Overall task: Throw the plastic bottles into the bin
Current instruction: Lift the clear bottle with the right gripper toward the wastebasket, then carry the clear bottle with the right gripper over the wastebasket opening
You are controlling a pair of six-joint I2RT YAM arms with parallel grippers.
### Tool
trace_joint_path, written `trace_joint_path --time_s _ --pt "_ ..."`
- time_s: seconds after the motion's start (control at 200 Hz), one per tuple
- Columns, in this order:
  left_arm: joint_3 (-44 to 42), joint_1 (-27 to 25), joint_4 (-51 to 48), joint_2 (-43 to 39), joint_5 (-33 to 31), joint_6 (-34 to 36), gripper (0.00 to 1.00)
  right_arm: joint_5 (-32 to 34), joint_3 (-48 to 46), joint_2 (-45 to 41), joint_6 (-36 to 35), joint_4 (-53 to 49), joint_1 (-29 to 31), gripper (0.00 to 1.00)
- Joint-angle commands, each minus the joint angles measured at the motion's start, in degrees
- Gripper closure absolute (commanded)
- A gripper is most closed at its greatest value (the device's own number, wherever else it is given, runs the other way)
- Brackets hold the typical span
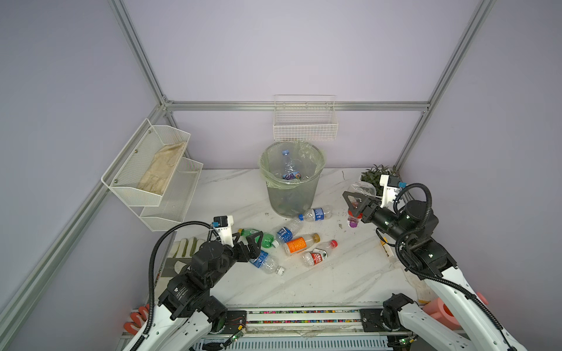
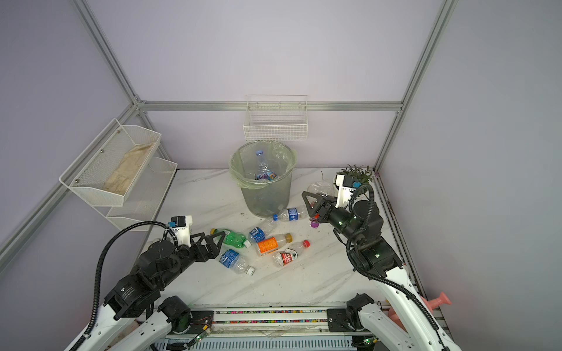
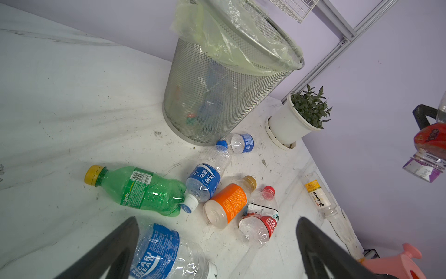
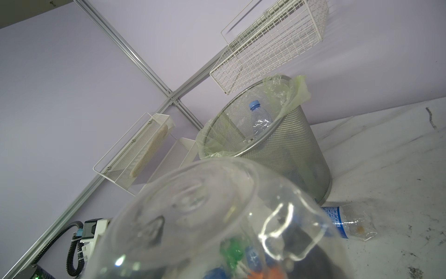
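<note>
The grey mesh bin (image 1: 275, 194) with its green bag stands at the back centre, with a blue-capped bottle (image 1: 287, 164) inside. Several plastic bottles lie in front of it: green (image 1: 263, 238), orange-labelled (image 1: 299, 244), red-labelled (image 1: 317, 257) and blue-labelled ones (image 1: 316, 214) (image 1: 284, 234). My left gripper (image 1: 251, 246) (image 3: 217, 224) hangs open well above the table. My right gripper (image 1: 357, 206) (image 2: 316, 206) is shut on a clear bottle (image 1: 360, 189) (image 4: 205, 217) with a red label and purple cap, held in the air to the right of the bin, cap down.
A white wire basket (image 1: 305, 127) hangs on the back wall above the bin. A two-tier mesh shelf (image 1: 152, 170) is on the left wall. A potted plant (image 1: 374, 177) stands behind the right gripper. A slim yellow-labelled bottle (image 3: 318, 193) lies by the right edge.
</note>
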Motion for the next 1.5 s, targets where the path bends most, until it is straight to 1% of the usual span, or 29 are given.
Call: trace_joint_path --time_s 0.0,0.17,0.365,0.84,1.22,1.495 --pt "-1.77 -0.23 3.38 -0.32 0.78 -0.66 0.0 0.67 0.96 -1.84 0.08 2.44 0.12 0.96" --pt "-1.55 -0.16 3.33 -0.31 1.56 -1.23 0.0 2.45 0.61 -2.65 -0.18 3.08 0.14 0.96" --pt "-3.29 -0.2 3.38 -2.11 1.67 -2.46 0.0 2.44 3.43 -1.28 -0.63 2.88 0.16 0.97" --pt "-3.63 -0.24 3.38 -2.74 2.63 -3.17 0.0 5.52 4.9 -4.07 -1.16 0.03 0.12 0.97" --pt "-4.87 -0.25 3.2 -4.92 2.56 -4.03 0.0 4.93 6.42 -3.4 -1.16 -0.84 0.17 0.97" --pt "-4.52 -0.29 3.2 -4.74 2.65 -3.67 0.0 4.88 6.69 -3.53 -1.24 -1.06 0.14 0.97"
